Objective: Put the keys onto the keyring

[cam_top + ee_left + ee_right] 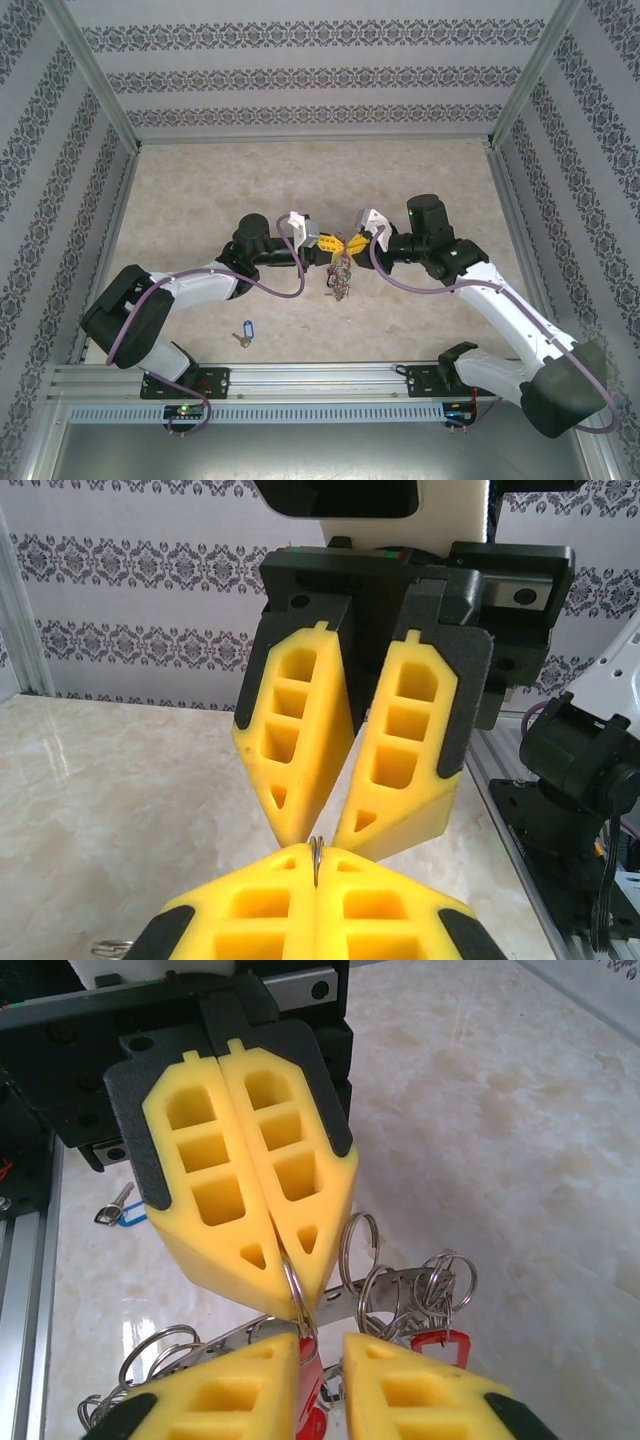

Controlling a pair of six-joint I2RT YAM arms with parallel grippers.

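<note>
On the marble-patterned table (200, 180), near the left arm's base, a blue-tagged key (243, 333) lies well apart from both grippers. Toward the middle, the left gripper (334, 246) is raised above the table. Its yellow fingers (250, 1160) are pressed together, pinching a thin wire loop of the keyring (392, 1283) at their tips. The keyring hangs below that pinch, its bunch of small rings and keys dangling between the two grippers. Meeting it tip to tip from the right, the right gripper (356, 243) has its jaws a little apart. A red tag (311, 1380) and the pinched loop sit in the gap, and I cannot tell whether the jaws clamp either one. A second red tag (440, 1345) on the bunch has a pale label window, too small to read.
</note>
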